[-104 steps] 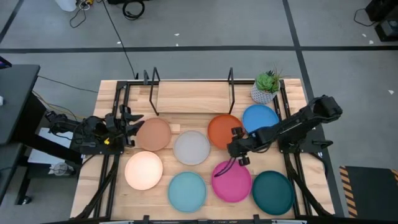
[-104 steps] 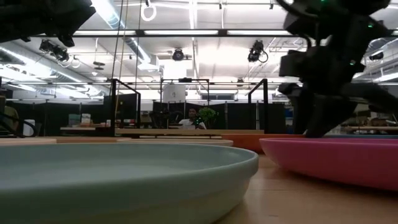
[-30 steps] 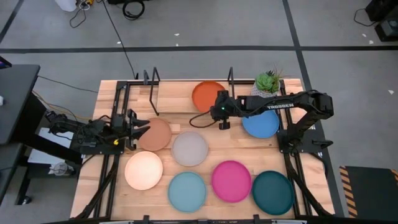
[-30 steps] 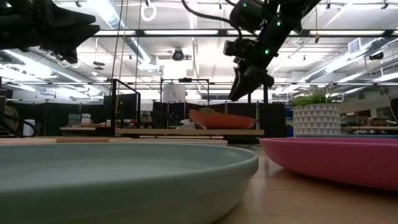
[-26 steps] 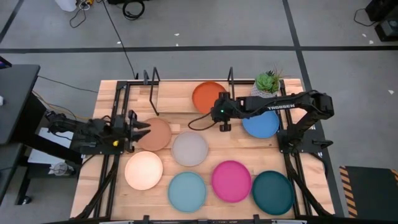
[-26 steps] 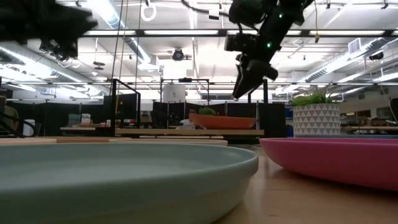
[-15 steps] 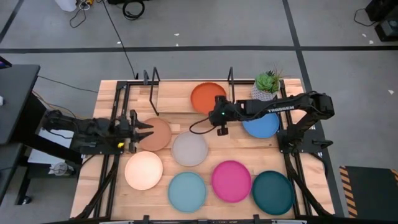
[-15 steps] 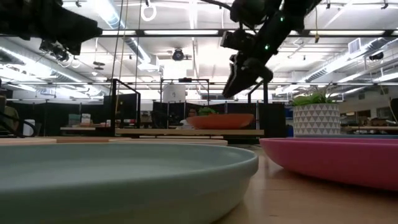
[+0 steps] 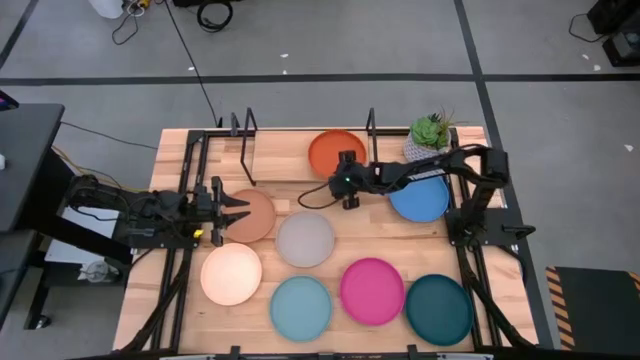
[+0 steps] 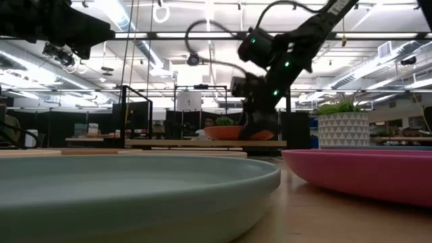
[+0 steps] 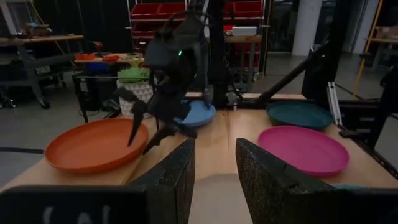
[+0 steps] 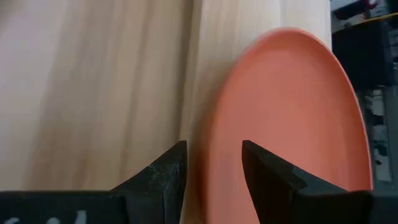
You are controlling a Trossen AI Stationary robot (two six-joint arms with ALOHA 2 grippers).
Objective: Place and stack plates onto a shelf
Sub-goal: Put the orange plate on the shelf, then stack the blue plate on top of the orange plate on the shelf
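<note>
The orange plate [image 9: 336, 154] lies flat on the shelf [image 9: 290, 156], at its end nearer the plant [image 9: 430, 139]. The right gripper [image 9: 343, 190], fingers parted and empty, sits just beside the plate's front rim; it should back off level, without nudging the plate. The left gripper [image 9: 232, 208], part-open, holds nothing high above the tan plate [image 9: 250, 216], which lies on the table in front of the shelf. The plates are matte, shallow and round; the shelf is pale wood.

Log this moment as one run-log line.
orange plate: on shelf | right pincer: open at its edge | left pincer: over tan plate
</note>
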